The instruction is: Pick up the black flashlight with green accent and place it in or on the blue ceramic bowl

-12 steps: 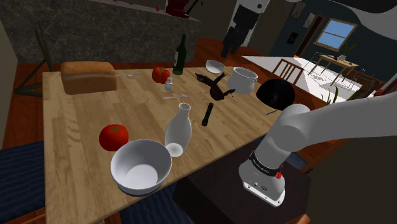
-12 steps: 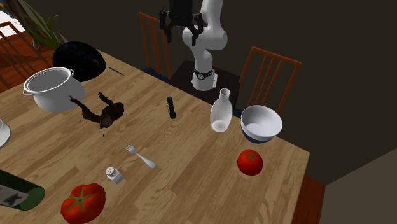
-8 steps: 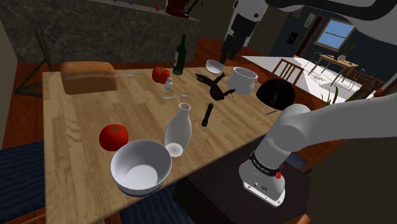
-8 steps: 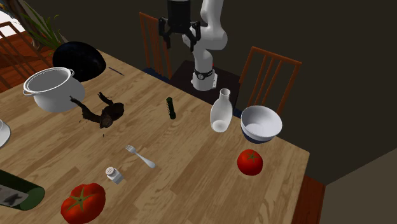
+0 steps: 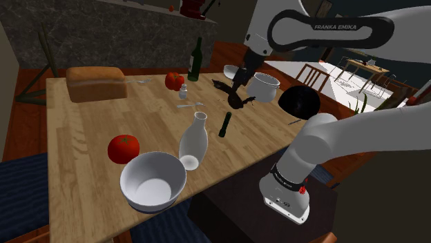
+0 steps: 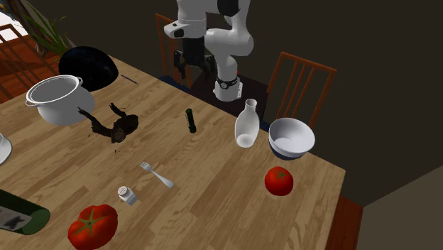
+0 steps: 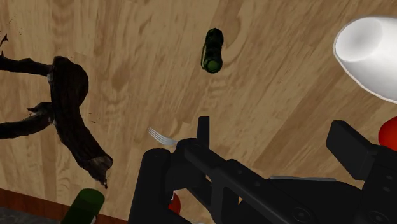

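The black flashlight with a green band [image 5: 224, 124] stands upright on the wooden table [image 5: 83, 131], between the white vase and the dark driftwood. It also shows in the second exterior view [image 6: 190, 119] and ahead of the fingers in the wrist view [image 7: 213, 49]. The bowl [image 5: 152, 181], white inside with a blue lower wall, stands near the table's front edge, and beside the vase in the second exterior view [image 6: 292, 137]. My gripper [image 5: 240, 77] hangs open above the table, over the driftwood side of the flashlight [image 6: 189, 67]; nothing sits between its fingers [image 7: 273, 130].
A white vase [image 5: 194, 141] stands between flashlight and bowl. Driftwood [image 5: 235, 93], a white pot [image 5: 263, 86] and a black dome [image 5: 299, 101] lie beyond the flashlight. A tomato [image 5: 123, 148], bread [image 5: 95, 83], a green bottle [image 5: 196, 61] and a fork [image 6: 156, 174] share the table.
The arm has swung down and forward; the gripper has dropped from high above the table's far edge to a lower spot nearer the driftwood and flashlight. Nothing on the table moved.
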Controlling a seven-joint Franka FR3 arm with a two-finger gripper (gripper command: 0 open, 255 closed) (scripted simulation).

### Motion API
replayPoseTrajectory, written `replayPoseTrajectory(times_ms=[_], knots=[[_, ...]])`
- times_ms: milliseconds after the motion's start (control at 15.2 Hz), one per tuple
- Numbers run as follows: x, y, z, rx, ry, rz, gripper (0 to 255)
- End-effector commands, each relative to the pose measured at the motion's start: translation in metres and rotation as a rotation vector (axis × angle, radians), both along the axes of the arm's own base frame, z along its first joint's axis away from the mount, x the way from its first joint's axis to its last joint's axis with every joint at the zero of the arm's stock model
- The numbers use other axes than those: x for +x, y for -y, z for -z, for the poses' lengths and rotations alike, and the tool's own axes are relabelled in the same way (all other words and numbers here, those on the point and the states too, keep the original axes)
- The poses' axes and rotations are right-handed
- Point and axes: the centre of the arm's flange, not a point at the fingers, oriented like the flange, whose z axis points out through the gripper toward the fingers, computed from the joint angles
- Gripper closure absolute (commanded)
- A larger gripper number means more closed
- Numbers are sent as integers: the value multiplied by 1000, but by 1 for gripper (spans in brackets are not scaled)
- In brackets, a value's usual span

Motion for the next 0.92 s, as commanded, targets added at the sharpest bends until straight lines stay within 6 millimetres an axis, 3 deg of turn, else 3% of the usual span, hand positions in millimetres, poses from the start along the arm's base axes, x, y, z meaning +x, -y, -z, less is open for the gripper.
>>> replayPoseTrajectory(times_ms=[0,528,858], knots=[[1,7,25,-1,7,3,0],[10,37,126,-1,25,18,0],[14,40,155,-1,26,19,0]])
